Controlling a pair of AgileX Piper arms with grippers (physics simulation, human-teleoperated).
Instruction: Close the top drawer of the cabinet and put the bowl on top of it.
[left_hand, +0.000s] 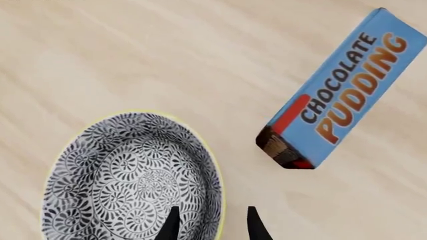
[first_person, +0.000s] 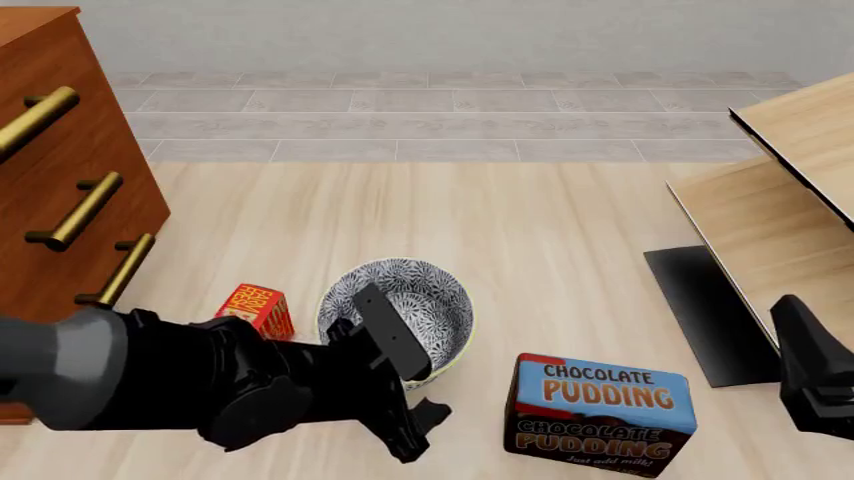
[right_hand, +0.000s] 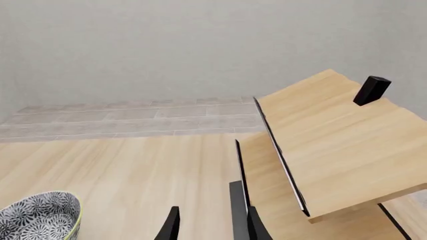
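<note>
The bowl (first_person: 400, 300) (left_hand: 127, 175), patterned dark grey and white with a pale rim, stands on the floor in front of me. My left gripper (first_person: 416, 425) (left_hand: 213, 227) hangs open over its near rim, one finger inside the bowl and the other outside. The cabinet (first_person: 80, 190), reddish-brown with three brass bar handles, rises at the far left. Its top drawer (first_person: 94, 130) looks level with the two fronts below. At the right edge my right gripper (first_person: 814, 380) (right_hand: 213, 227) is open and holds nothing. The bowl (right_hand: 40, 217) also shows in the right wrist view.
A blue chocolate pudding box (first_person: 601, 410) (left_hand: 347, 90) stands just right of the bowl. A small red box (first_person: 260, 308) sits to the bowl's left. Pale light-wood furniture (first_person: 787, 190) (right_hand: 333, 150) with dark panels fills the right side.
</note>
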